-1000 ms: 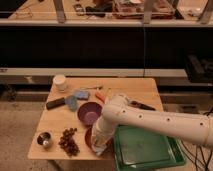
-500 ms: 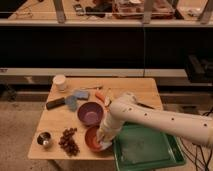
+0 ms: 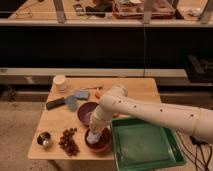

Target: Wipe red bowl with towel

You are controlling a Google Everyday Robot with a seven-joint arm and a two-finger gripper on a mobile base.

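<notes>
The red bowl (image 3: pixel 101 144) sits near the front edge of the wooden table (image 3: pixel 135 90), just left of the green tray. My gripper (image 3: pixel 95 132) reaches over the bowl from the right on the white arm (image 3: pixel 150 111). It is shut on a pale towel (image 3: pixel 93 136), which is held above the bowl. The arm and towel hide most of the bowl's inside.
A purple bowl (image 3: pixel 86 111) stands just behind the red one. A green tray (image 3: pixel 144 146) fills the front right. A metal cup (image 3: pixel 44 140) and dark grapes (image 3: pixel 68 140) lie front left. A white cup (image 3: pixel 60 82), a blue cloth (image 3: pixel 78 94) and a black object (image 3: pixel 55 103) lie at the back left.
The gripper with the towel has shifted a little above the red bowl, and the arm has swung slightly. The bowl and the other things stay put.
</notes>
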